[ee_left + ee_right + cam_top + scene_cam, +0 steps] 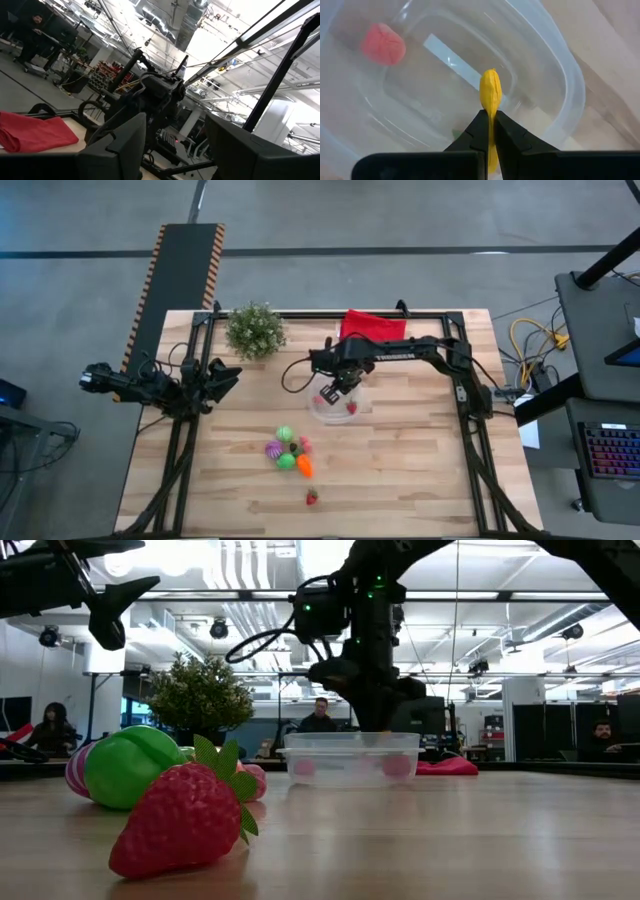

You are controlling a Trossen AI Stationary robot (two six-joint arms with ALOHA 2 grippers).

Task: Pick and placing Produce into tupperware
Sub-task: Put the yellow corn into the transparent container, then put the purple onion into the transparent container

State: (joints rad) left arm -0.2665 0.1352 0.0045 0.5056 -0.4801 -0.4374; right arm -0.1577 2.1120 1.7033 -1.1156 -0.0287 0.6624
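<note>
Right gripper (490, 131) clenched on a thin yellow produce piece (490, 95), pinched edge-on between the fingertips, hanging over the tupperware (560, 75) interior. In the high view the same gripper (335, 388) sits above the clear tub (325, 416), mid-table, just in front of the red cloth (372, 325).

Handling, as a judgement: the yellow piece looks like a light hollow or rubbery plastic toy, flat and narrow, smooth skin, likely slippery. The grip is on its lower part, so little margin; it could pivot or slip out. Not fragile; a short drop into the tub should be harmless. The tub itself looks thin, light and easy to nudge.

Already in the tupperware: a red-pink piece (382, 44); the low view shows two pinkish shapes through the wall (397, 766).

Still on the table, front of the tub: a cluster of green (285, 434), purple striped (273, 449) and orange (304, 468) pieces, plus a lone strawberry (312, 498) nearer the front edge. Rounded ones are best taken across the middle.

Left gripper (222, 376) waits at the left table edge, near the bushy plant (254, 330), jaws part open, holding nothing.

Writing: no brand, label or readable text on the tub or the toys.
</note>
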